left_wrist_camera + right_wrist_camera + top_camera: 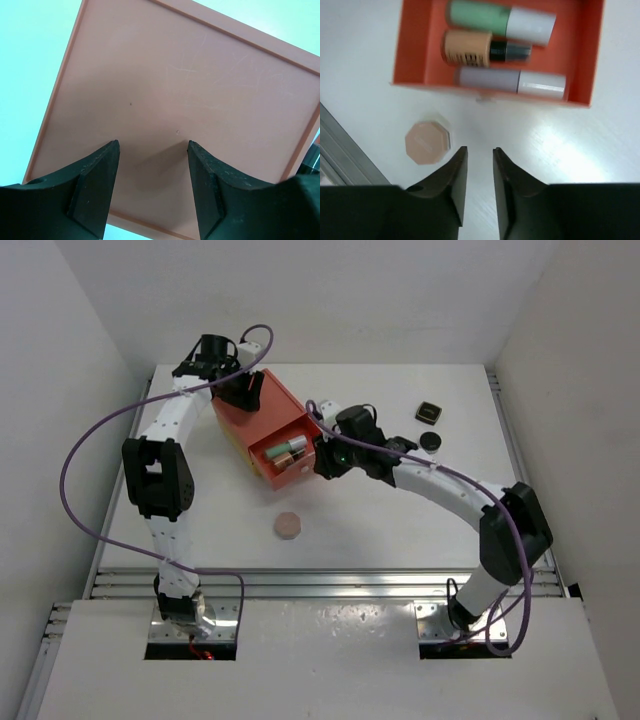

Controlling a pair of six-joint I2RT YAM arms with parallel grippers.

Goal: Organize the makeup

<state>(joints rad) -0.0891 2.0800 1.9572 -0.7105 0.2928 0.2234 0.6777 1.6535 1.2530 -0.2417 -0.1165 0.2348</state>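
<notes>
Three bottles lie in the pulled-out drawer of the orange box, which from above we see sitting askew on the worktop. The peach compact lies flat just in front of the drawer. The square black compact and round black compact lie close together, well off to the right. The left fingers sit over the box's top, and the right fingers hang at the drawer's front corner.

From the left wrist we see the left fingers apart with nothing between them, their tips over the box's flat top.

From the right wrist we see the green bottle, the tan bottle and the pale tube side by side. Their long axes run parallel with the drawer's front wall, and all three caps point to the right of that picture. The right fingers stand narrow, a slim gap showing and nothing held. They are over bare worktop just outside the drawer front, with the peach compact to their left.
</notes>
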